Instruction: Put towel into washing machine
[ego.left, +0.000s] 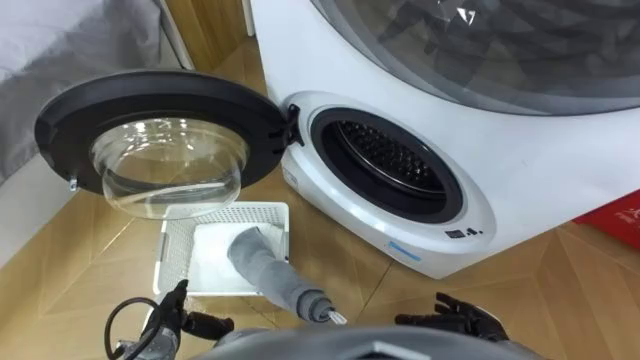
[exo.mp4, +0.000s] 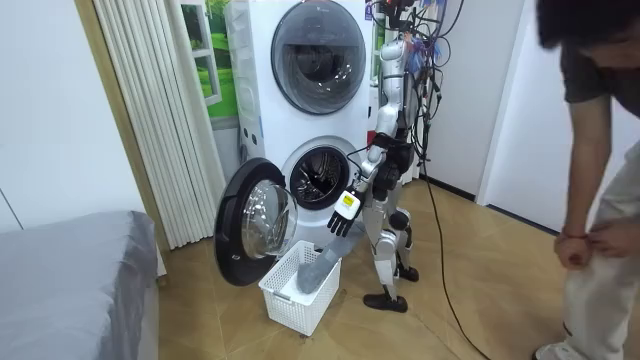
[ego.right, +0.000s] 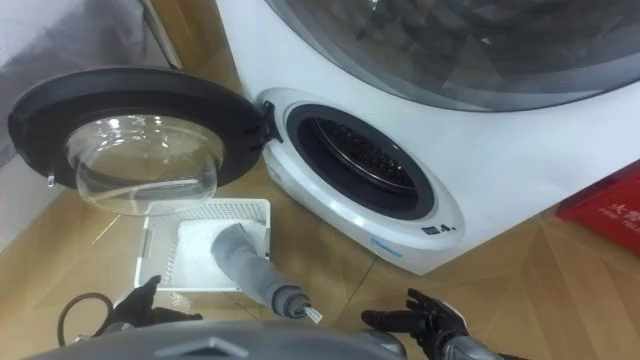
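A grey towel (ego.left: 262, 262) lies rolled in a white mesh basket (ego.left: 168, 255) on the floor, and its near end hangs over the basket's front rim. The washing machine (ego.left: 520, 190) stands behind it. Its round door (ego.left: 150, 115) is swung wide to the left and the dark drum opening (ego.left: 385, 160) is bare. My left hand (ego.left: 170, 312) hovers open at the lower left, just short of the basket. My right hand (ego.left: 455, 318) hangs open at the lower right, below the machine's front. In the room view I stand facing the machine, left hand (exo.mp4: 343, 212) above the towel (exo.mp4: 318, 270).
A second machine (exo.mp4: 318, 55) is stacked on top of the washer. A red object (ego.left: 615, 215) sits on the floor to the machine's right. A grey bed (exo.mp4: 70, 280) fills the room view's left. A person (exo.mp4: 590, 150) bends forward at its right.
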